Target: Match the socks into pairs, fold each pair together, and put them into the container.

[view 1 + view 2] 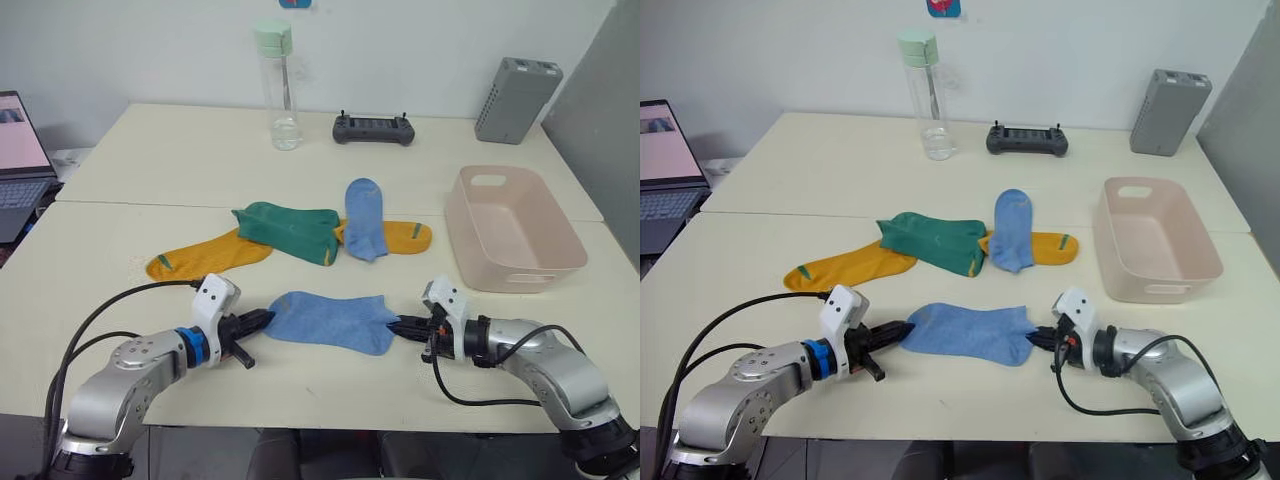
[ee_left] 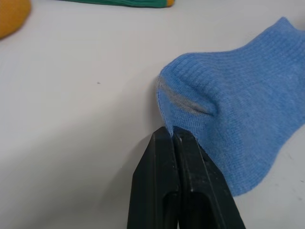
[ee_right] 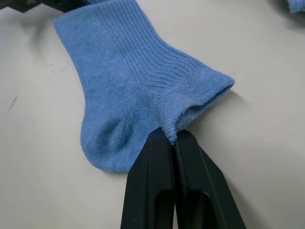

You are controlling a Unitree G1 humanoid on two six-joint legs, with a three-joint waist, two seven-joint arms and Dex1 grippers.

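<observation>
On the cream table (image 1: 130,280), both grippers' jaws pinch opposite ends of a flat light blue sock (image 1: 330,320).

I read a yellow sock at 10 to 11 o'clock. Sock pile (image 1: 300,232) blocks 12 o'clock, mid-table. Pink container (image 1: 512,230) walls off 2 o'clock. Bottle (image 1: 280,85), controller (image 1: 373,129) and grey box (image 1: 516,99) line the far edge, 12 to 1 o'clock.

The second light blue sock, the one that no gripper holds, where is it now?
In the left eye view, the second light blue sock lies mid-table, overlapping the yellow sock, right of the green sock, left of the pink container.
</observation>
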